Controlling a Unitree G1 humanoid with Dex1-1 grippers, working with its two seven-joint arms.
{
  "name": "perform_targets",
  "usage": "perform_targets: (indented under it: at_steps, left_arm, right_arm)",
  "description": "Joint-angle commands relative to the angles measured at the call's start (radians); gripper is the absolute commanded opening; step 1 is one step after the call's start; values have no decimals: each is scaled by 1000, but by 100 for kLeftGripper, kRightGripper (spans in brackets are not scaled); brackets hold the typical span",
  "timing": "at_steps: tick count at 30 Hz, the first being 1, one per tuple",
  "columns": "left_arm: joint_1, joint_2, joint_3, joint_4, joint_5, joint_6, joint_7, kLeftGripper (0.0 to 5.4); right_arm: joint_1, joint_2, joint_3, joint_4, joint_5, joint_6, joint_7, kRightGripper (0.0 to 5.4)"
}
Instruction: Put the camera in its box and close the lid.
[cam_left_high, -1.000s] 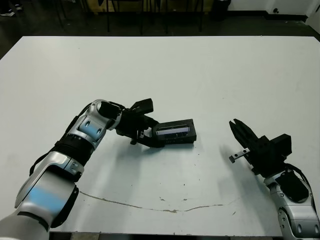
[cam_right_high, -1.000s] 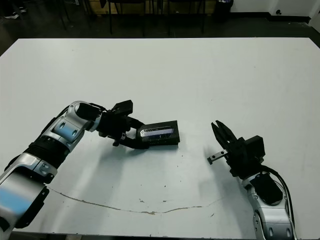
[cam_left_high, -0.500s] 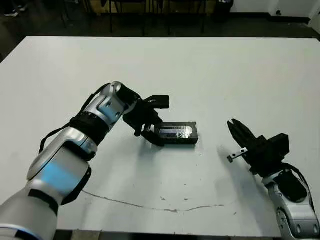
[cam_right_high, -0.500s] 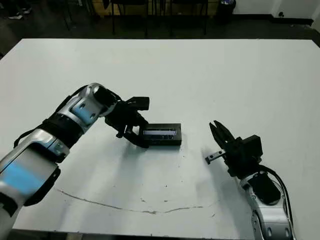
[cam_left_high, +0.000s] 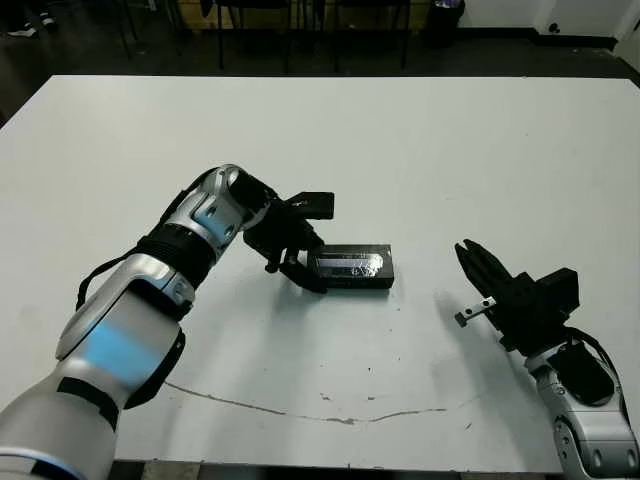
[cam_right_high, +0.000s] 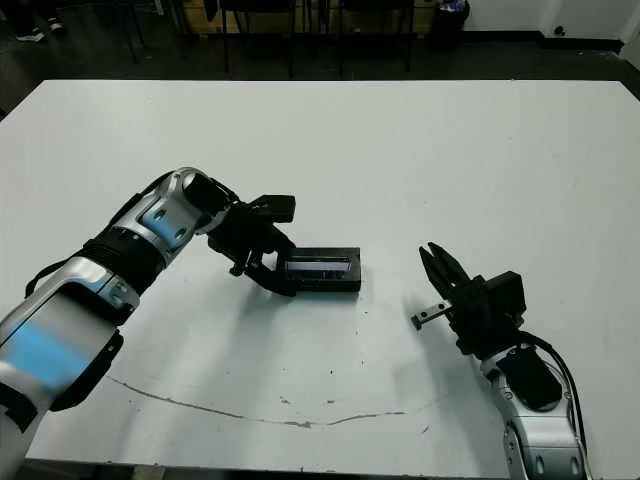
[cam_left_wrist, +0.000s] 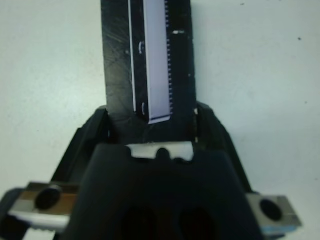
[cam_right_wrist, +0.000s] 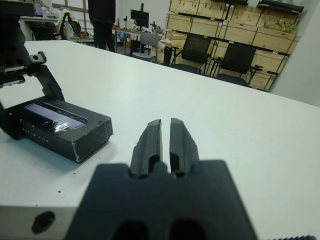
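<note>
A black lid (cam_left_high: 350, 264) with a pale silvery strip lies flat on the black box (cam_right_wrist: 85, 142), near the middle of the white table (cam_left_high: 420, 140). My left gripper (cam_left_high: 303, 272) is at the lid's left end. In the left wrist view its fingers (cam_left_wrist: 101, 122) are on both sides of the lid (cam_left_wrist: 155, 60), but it is half open and opening. The camera is hidden from every view. My right gripper (cam_left_high: 465, 250) rests low over the table to the right of the box, a hand's width away, shut on nothing, as the right wrist view (cam_right_wrist: 165, 122) shows.
A thin dark crack line (cam_left_high: 300, 405) runs along the table's near edge. Dark chairs (cam_right_wrist: 237, 60) stand beyond the far edge, and a person (cam_right_wrist: 102, 20) stands far off by desks in the right wrist view.
One second ago the lid hung tilted in my left gripper; now it lies flat on the box. The left arm swung up and in. The right arm has stayed put.
</note>
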Motion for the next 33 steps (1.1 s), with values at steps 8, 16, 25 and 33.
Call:
perform_targets:
  at_steps: [8, 16, 25, 33]
  left_arm:
    - [210, 109, 76, -135, -50, -75, 20, 490]
    - [363, 241, 186, -363, -141, -16, 48, 539]
    - [599, 428, 409, -648, -288, 74, 113, 539]
    - [846, 364, 713, -1036, -383, 284, 571, 539]
  right_arm:
    - [22, -12, -6, -27, 3, 29, -4, 0]
    - [23, 3, -7, 4, 33, -8, 16, 0]
    - [49, 7, -6, -30, 41, -6, 6, 0]
    - [54, 7, -1, -28, 54, -10, 14, 0]
